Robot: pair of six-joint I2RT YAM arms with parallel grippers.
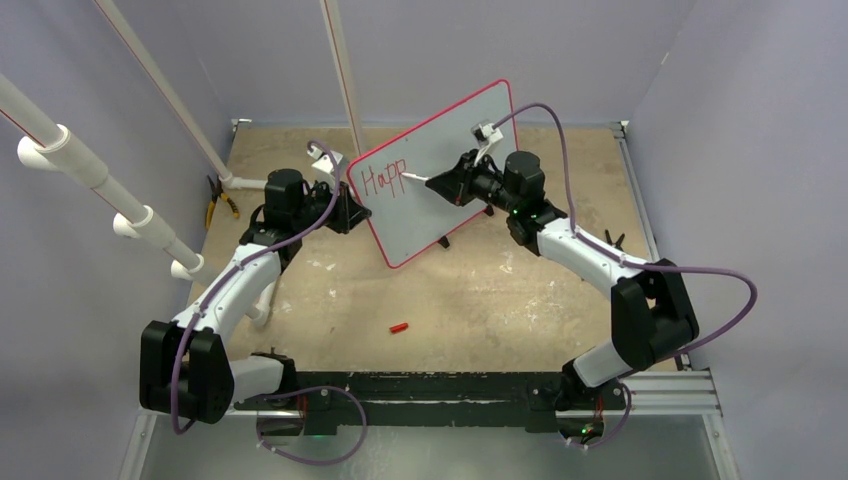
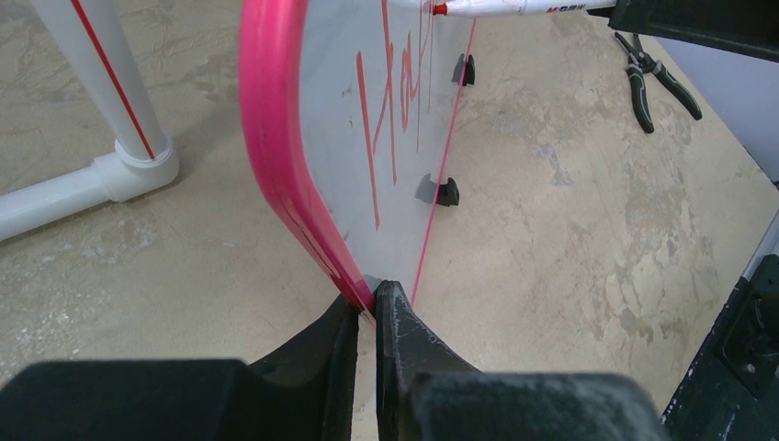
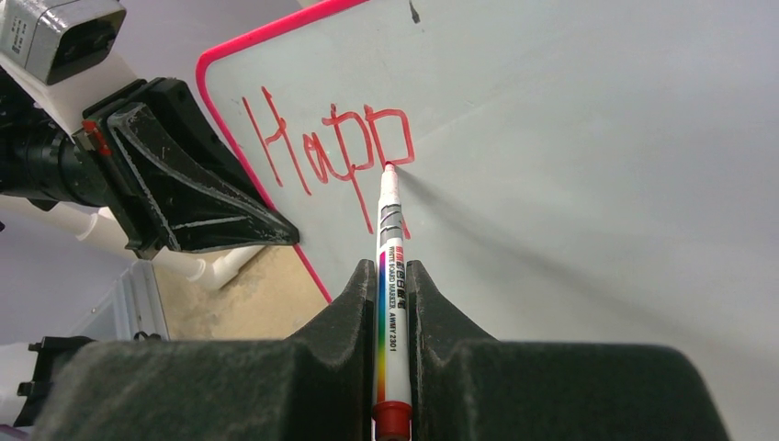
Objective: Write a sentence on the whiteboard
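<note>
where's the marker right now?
Right wrist view: the marker is shut in the right gripper, tip on the whiteboard at the sentence's last p, near the edge the left gripper clamps.

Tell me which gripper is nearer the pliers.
Left. The left gripper grips the whiteboard edge on the pliers' side; the right gripper holds a marker at the board's face, farther off.

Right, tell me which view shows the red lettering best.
Right wrist: the lettering is large, nearly head-on, reading "Happ". The top view shows it small but legible; the left wrist sees it at a grazing angle, only stretched strokes.
</note>
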